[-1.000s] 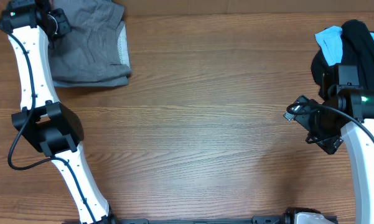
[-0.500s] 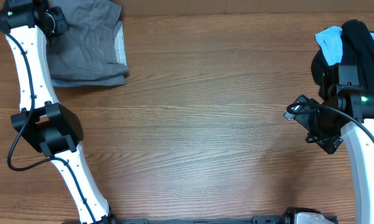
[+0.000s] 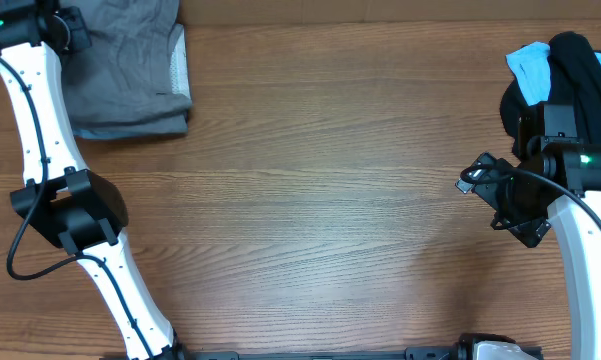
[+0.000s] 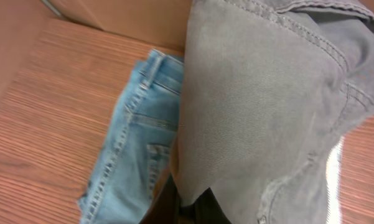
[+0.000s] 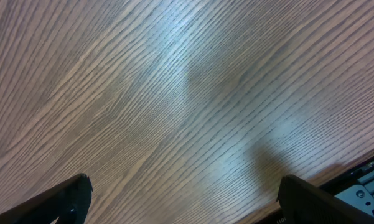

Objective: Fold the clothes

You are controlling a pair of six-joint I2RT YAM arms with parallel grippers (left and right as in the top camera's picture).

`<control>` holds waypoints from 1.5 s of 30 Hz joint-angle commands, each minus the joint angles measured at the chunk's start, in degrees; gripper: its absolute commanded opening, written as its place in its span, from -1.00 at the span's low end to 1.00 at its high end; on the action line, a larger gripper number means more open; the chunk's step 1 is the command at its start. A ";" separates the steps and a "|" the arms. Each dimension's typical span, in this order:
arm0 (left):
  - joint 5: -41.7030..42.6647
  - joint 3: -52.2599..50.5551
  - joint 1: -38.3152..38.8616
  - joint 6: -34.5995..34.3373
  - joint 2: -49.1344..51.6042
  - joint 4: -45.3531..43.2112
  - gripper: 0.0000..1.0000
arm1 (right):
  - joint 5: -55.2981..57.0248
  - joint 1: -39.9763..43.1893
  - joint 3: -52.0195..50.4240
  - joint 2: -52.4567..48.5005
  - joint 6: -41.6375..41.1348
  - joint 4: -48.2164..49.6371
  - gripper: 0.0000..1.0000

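Note:
The folded grey cotton shorts (image 3: 130, 70) lie at the table's far left corner. My left gripper (image 3: 65, 25) is at their far left edge, shut on the grey fabric. In the left wrist view the grey shorts (image 4: 261, 93) hang from my jaws (image 4: 190, 208), partly over light-blue denim shorts (image 4: 134, 149) lying on the wood. A black garment (image 3: 580, 65) and a pale-blue garment (image 3: 528, 65) are piled at the far right. My right gripper (image 3: 480, 180) is open and empty over bare wood, its fingertips (image 5: 183, 199) wide apart.
A brown wall or box side (image 4: 112, 15) rises just behind the denim shorts at the table's back edge. The table's front edge and a black rail (image 5: 361, 183) show in the right wrist view.
My left gripper has dragged the grey shorts to the left and slightly back toward the far left corner. The right arm has not moved.

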State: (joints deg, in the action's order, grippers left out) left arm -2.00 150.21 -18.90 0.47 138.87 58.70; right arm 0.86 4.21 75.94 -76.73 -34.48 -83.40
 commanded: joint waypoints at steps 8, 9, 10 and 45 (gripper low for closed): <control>-2.43 1.01 -4.70 2.78 -0.50 -7.37 -0.92 | 0.57 0.33 -0.24 0.09 0.24 -0.61 1.00; -2.43 0.81 -4.79 2.82 -0.48 -7.80 -0.92 | 0.57 0.33 -0.24 0.09 0.24 -0.74 1.00; -2.45 0.66 -4.79 2.84 -0.37 -8.09 -0.92 | 0.57 0.33 -0.24 0.09 0.24 -0.83 1.00; -6.91 0.68 -6.58 2.03 6.16 -12.48 0.52 | 0.57 0.33 -0.24 0.09 0.02 -5.60 1.00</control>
State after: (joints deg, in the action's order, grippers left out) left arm -7.88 150.15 -25.93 5.48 144.81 46.48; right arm 0.89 4.21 75.94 -76.73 -34.48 -88.73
